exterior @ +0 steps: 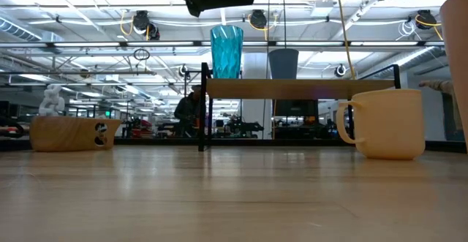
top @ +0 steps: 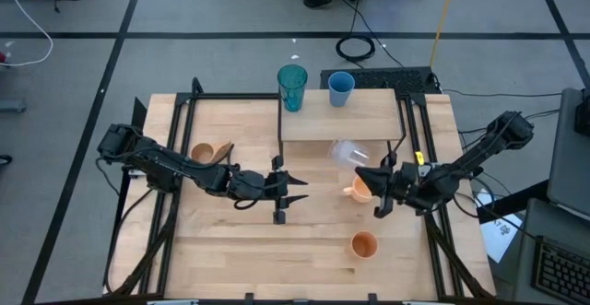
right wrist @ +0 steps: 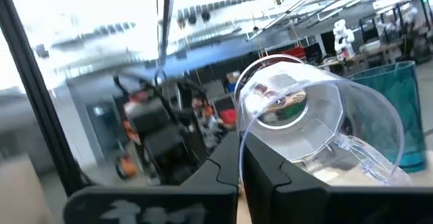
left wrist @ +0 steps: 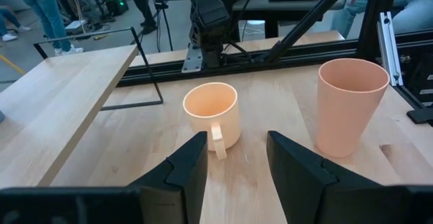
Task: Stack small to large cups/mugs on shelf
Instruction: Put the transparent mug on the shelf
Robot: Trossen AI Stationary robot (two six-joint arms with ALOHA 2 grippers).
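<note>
On the shelf [top: 369, 121] stand a teal tumbler [top: 292, 86] and a blue cup [top: 340, 87]. My right gripper [top: 371, 169] is shut on a clear handled cup [top: 348, 153], held in the air just in front of the shelf's near edge. An orange handled mug [top: 359, 190] and an orange cup [top: 364, 244] stand on the table, and a brown wooden mug [top: 210, 152] stands at the left. My left gripper [top: 295, 190] hovers open mid-table, pointing at the orange mug [left wrist: 211, 116]. My right gripper pinches the clear cup's wall at the rim [right wrist: 245, 126] between its two fingers, one finger inside the mouth and one outside. The cup is lifted clear and tipped onto its side, its mouth toward the gripper and its handle [right wrist: 365, 158] low at the side.
Black frame rails [top: 175, 158] run along the table's left and right sides. A keyboard [top: 387, 79] lies behind the shelf. Bare tabletop [top: 267, 250] lies toward the near edge. People and benches show in the room beyond.
</note>
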